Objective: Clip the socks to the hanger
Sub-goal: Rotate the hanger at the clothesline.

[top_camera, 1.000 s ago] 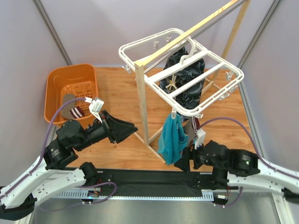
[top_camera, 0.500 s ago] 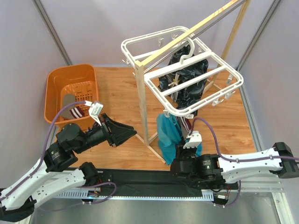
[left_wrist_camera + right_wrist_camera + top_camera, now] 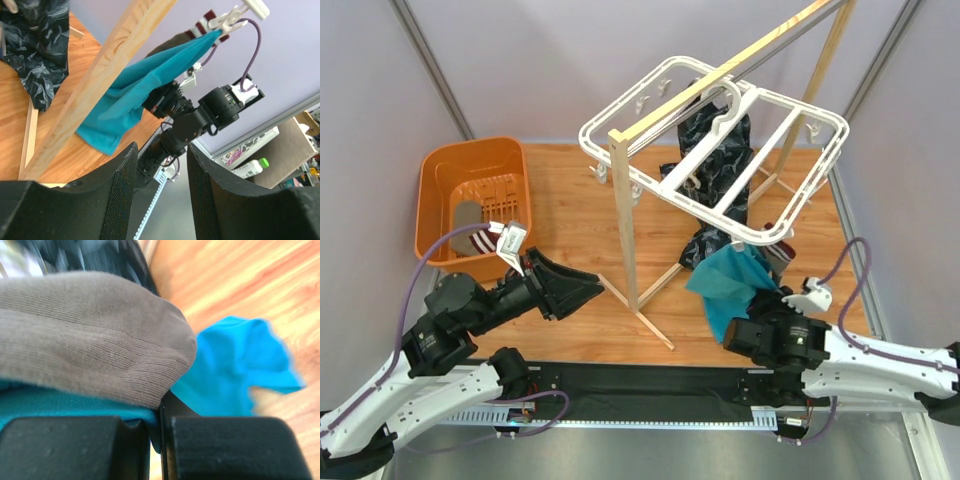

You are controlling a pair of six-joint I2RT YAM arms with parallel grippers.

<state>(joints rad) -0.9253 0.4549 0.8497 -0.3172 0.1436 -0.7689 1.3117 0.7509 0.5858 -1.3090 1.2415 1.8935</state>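
The white hanger (image 3: 818,178) hangs tilted from the wooden pole rack. One taupe sock (image 3: 90,335) hangs from a hanger clip (image 3: 235,15) beside a teal cloth (image 3: 735,285); its striped cuff (image 3: 778,255) shows by the frame's near edge. My right gripper (image 3: 160,440) is shut on the teal cloth's lower part, and the sock's toe lies over the left finger. A second sock (image 3: 480,228) lies in the orange basket. My left gripper (image 3: 585,290) hovers open over the table left of the rack, and my left gripper (image 3: 161,200) has nothing between its fingers.
The rack's wooden post (image 3: 625,220) stands between the two arms, with floor struts running to the near edge. A black patterned garment (image 3: 720,165) hangs under the hanger. The orange basket (image 3: 470,146) sits at the far left. Grey walls close in on both sides.
The right gripper has shut on the teal cloth and pulled it to the right. The hanger has swung and turned with it. The left arm has drawn back slightly.
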